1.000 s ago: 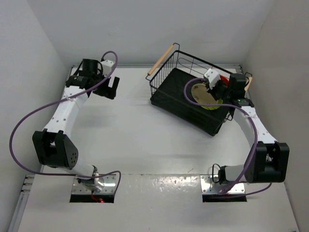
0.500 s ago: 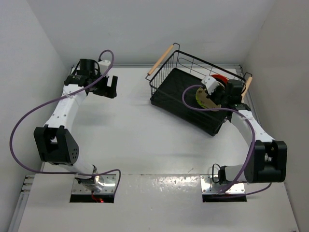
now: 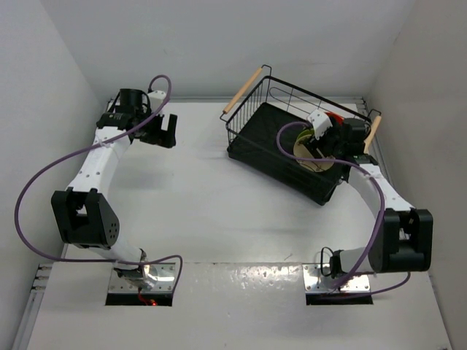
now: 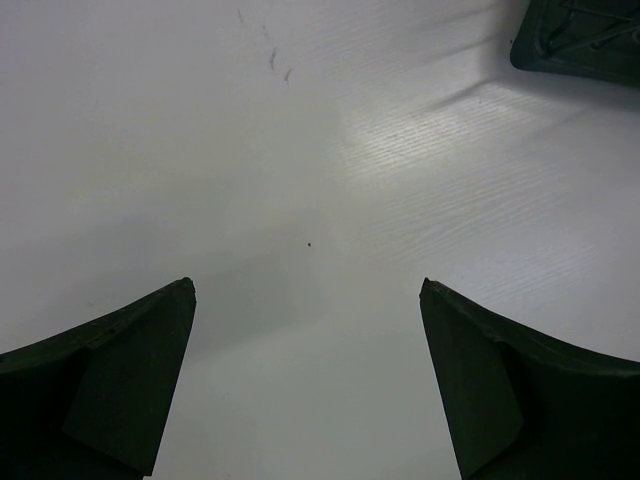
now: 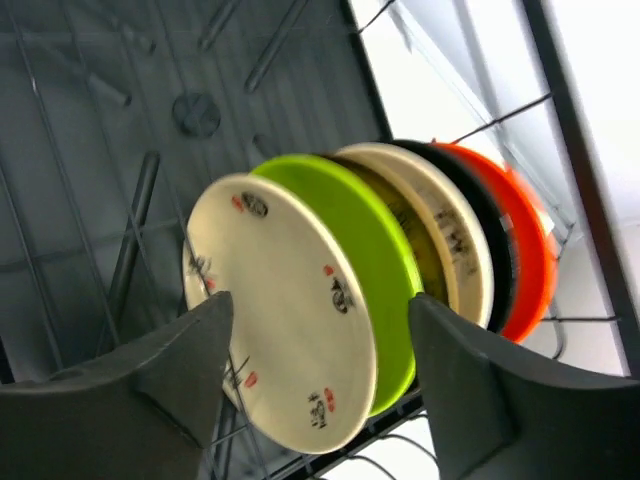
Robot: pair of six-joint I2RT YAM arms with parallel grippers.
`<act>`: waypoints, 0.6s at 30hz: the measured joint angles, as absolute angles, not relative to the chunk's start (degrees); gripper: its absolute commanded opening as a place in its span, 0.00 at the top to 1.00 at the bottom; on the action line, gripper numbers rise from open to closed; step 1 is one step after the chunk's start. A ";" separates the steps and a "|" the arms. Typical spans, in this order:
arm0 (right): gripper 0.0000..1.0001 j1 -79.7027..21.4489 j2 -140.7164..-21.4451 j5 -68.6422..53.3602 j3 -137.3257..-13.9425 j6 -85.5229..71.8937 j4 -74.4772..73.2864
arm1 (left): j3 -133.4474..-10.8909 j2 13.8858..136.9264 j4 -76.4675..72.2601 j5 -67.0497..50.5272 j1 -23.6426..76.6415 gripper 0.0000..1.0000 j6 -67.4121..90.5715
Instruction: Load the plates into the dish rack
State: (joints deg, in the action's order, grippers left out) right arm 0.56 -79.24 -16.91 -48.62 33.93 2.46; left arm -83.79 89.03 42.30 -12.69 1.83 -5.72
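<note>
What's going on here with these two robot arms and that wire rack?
The right claw hangs open inside the dish rack, one finger on each side of a cream plate that stands on edge at the front of a row. Five more stand behind it, from a lime green plate to an orange-red plate, so all six look loaded. The left claw is open over the table, holding nothing.
</note>
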 measured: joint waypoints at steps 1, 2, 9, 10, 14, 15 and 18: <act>0.23 0.56 -79.02 -16.82 -49.17 32.97 2.46 | -83.83 89.03 42.35 -12.73 1.83 0.00 -5.69; 0.21 0.56 -78.72 -16.75 -49.69 32.56 2.48 | -83.94 89.03 42.35 -12.80 1.83 0.00 -5.69; 0.00 0.62 -68.29 -13.85 -50.65 23.42 4.49 | -84.53 87.92 42.76 -12.95 1.83 0.00 -6.26; 0.00 0.62 -65.54 -13.65 -50.70 21.45 4.71 | -84.53 87.11 43.20 -12.80 1.83 0.00 -6.72; 0.00 1.08 -55.24 -13.85 -49.58 15.35 5.28 | -84.53 83.20 44.34 -12.14 1.93 0.00 -8.88; 0.00 1.15 -52.45 -13.96 -48.60 14.15 5.48 | -84.55 81.73 44.56 -11.92 2.20 0.00 -9.72; 0.00 1.37 -43.33 -13.93 -42.89 10.39 5.98 | -84.27 76.18 44.40 -10.28 3.18 0.00 -12.12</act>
State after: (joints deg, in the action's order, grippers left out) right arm 1.37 -43.33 -13.93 -42.89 10.39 5.98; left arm -84.27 76.18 44.40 -10.28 3.18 -12.12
